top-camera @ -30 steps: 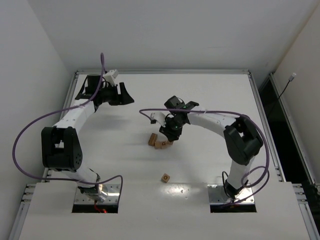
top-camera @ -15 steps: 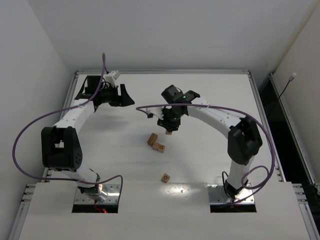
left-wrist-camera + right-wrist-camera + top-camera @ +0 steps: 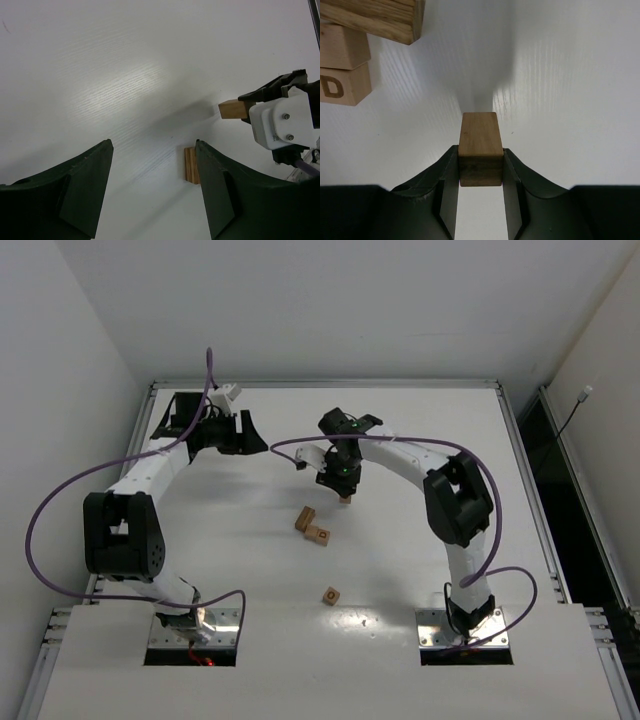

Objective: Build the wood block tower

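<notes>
Top view: left claw [image 3: 236, 433] at the far-left of the table [image 3: 420, 570], released, nothing in it. Right claw [image 3: 345, 488] mid-table, clenched on the held block [image 3: 345, 498]. Three loose blocks [image 3: 305, 518] lie just beside each other, near that claw. Lone block [image 3: 330, 595] sits well apart, closer to the bases.

Left wrist: fingers [image 3: 80, 192] wide apart, a loose block on the table between. Held block [image 3: 232, 109] sticks out of the right claw at right.

Right wrist: held block [image 3: 480, 142] pinched between both fingers. Loose blocks [image 3: 342, 65] bunched top-left, one marked D.
</notes>
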You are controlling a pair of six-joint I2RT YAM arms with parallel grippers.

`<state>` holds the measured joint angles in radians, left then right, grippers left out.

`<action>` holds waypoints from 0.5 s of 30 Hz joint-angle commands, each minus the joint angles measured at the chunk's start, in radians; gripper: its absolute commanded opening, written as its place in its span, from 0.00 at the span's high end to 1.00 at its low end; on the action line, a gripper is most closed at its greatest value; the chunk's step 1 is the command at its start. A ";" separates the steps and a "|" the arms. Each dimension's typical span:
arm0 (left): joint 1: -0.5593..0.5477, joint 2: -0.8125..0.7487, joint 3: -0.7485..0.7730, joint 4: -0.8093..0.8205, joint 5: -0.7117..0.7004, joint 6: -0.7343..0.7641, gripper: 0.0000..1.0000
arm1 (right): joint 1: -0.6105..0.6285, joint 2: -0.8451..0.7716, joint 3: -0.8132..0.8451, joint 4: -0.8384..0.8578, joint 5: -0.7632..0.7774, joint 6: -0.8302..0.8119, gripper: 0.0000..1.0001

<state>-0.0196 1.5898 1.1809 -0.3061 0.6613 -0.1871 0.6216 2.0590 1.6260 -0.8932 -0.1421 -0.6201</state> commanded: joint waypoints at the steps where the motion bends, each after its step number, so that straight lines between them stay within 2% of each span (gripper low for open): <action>1: 0.009 0.018 0.020 0.013 0.001 0.015 0.37 | -0.014 -0.003 0.052 0.023 0.033 0.025 1.00; 15: 0.009 0.036 0.029 0.013 -0.008 0.005 0.37 | -0.060 0.050 0.086 0.077 -0.010 -0.036 0.97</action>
<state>-0.0196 1.6218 1.1809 -0.3065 0.6548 -0.1871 0.5709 2.0804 1.6577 -0.8417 -0.1318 -0.6231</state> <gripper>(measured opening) 0.631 0.306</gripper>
